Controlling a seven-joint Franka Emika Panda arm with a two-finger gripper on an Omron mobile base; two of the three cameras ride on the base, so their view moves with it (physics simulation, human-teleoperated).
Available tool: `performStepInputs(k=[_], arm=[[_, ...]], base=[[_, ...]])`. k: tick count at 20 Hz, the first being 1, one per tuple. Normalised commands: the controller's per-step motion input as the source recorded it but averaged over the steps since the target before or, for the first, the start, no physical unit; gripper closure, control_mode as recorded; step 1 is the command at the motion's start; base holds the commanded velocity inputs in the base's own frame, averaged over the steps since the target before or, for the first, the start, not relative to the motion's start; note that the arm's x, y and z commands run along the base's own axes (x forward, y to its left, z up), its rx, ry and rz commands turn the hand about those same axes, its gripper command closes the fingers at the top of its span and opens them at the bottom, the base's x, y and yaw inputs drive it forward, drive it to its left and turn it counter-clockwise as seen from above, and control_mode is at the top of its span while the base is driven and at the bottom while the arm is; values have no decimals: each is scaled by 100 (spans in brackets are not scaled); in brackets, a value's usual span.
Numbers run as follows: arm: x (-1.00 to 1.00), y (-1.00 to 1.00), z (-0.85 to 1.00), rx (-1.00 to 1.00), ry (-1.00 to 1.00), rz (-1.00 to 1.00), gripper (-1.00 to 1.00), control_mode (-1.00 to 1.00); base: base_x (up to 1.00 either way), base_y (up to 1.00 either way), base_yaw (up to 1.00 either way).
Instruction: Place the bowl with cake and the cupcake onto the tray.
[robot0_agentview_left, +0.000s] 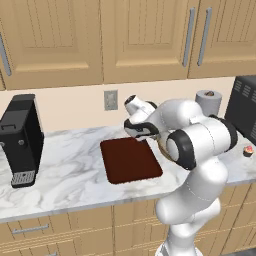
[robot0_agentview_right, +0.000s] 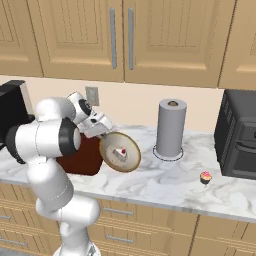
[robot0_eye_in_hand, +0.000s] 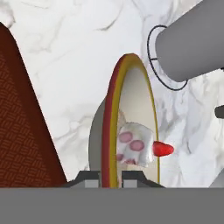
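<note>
My gripper (robot0_agentview_right: 102, 136) is shut on the rim of the tan bowl (robot0_agentview_right: 120, 151) and holds it in the air, tipped steeply on edge. The white cake slice (robot0_eye_in_hand: 133, 148) with its red cherry still clings to the pale inside. In the hand view the rim runs between my two fingertips (robot0_eye_in_hand: 91, 177). The bowl hangs just right of the dark-brown tray (robot0_agentview_left: 130, 160), which lies flat on the counter; the tray's edge (robot0_eye_in_hand: 17, 131) fills the left of the hand view. The small pink-frosted cupcake (robot0_agentview_right: 205, 177) stands on the counter far to the right, apart from everything.
A grey paper-towel roll (robot0_agentview_right: 170, 129) stands upright behind the bowl. A dark oven (robot0_agentview_right: 237, 132) sits at the far right, near the cupcake. A black coffee machine (robot0_agentview_left: 22, 140) stands at the left end of the marble counter (robot0_agentview_left: 70, 170). Wooden cabinets hang above.
</note>
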Motion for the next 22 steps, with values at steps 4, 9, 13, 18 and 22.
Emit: performStepInputs(k=[4, 9, 13, 18, 22], arm=[[11, 46, 58, -21, 22, 16, 100, -100], [1, 64, 35, -25, 17, 11, 100, -100], [-6, 67, 0, -12, 3, 2, 100, -100], [-3, 72, -3, -9, -1, 1, 100, -100], [1, 46, -5, -8, 1, 0, 100, -100]], base=[[0, 0, 0], [0, 0, 0], [0, 0, 0], [0, 0, 0], [0, 0, 0]])
